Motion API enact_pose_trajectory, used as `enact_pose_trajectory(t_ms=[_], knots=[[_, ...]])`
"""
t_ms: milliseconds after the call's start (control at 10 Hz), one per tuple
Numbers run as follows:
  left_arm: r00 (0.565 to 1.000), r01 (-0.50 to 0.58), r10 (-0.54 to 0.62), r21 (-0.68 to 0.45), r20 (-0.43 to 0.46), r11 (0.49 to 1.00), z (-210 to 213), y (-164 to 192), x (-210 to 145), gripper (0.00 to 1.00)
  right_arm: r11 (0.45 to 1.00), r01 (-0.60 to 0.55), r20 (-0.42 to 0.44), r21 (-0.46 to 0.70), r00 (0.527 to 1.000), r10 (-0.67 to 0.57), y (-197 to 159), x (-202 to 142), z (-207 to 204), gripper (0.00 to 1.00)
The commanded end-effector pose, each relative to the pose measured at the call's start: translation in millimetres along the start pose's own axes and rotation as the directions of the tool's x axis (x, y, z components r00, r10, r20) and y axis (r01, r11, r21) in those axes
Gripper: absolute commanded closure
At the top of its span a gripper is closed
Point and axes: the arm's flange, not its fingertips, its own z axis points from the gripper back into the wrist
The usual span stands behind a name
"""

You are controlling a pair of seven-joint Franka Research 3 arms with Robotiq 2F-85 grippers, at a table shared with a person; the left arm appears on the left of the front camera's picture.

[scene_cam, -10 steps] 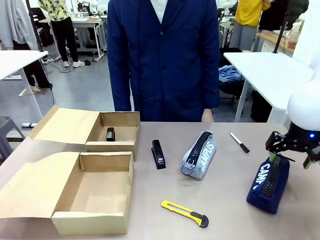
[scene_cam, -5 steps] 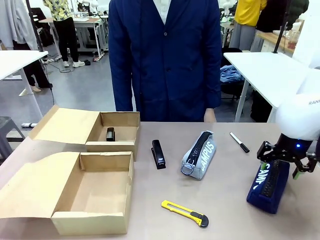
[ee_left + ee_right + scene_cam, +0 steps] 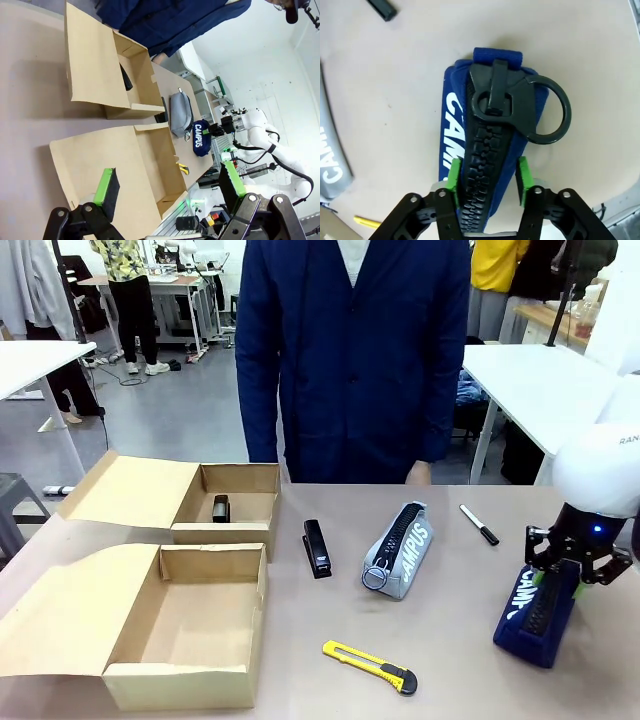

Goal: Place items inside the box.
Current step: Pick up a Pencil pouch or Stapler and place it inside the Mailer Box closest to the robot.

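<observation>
Inside far box [image 3: 222, 533], black stapler [image 3: 221, 508], right end effector [image 3: 487, 181] gripping navy pouch [image 3: 520, 625]

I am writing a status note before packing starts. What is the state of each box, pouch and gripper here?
near box: open, empty.
far box: open, one black stapler inside.
navy pouch: zipped shut, on the table, gripped.
grey pouch: zipped shut, lying on the table.
right gripper: jaws shut on the navy pouch.
left gripper: jaws open, holding nothing.
</observation>
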Motion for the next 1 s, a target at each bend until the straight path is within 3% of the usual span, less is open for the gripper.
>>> enact_pose_trajectory(t_ms=[0,500,700,900], knots=[[1.0,0.019,-0.019,-0.019,0.018,1.0,-0.7,-0.9,1.5,0.0,1.0,0.028,-0.026,0.004,0.999,-0.027,6.5,1.3,3.1,1.0],[1.0,0.019,-0.019,-0.019,0.018,1.0,-0.7,-0.9,1.5,0.0,1.0,0.0,-0.036,-0.015,0.999,0.0,3.1,0.5,12.1,1.0],[1.0,0.019,-0.019,-0.019,0.018,1.0,-0.7,-0.9,1.5,0.0,0.995,-0.102,-0.066,-0.012,0.993,0.101,-8.2,2.2,36.9,1.0],[1.0,0.019,-0.019,-0.019,0.018,1.0,-0.7,-0.9,1.5,0.0,0.953,-0.281,-0.133,0.113,0.946,0.294,-41.7,-8.9,97.9,1.0]])
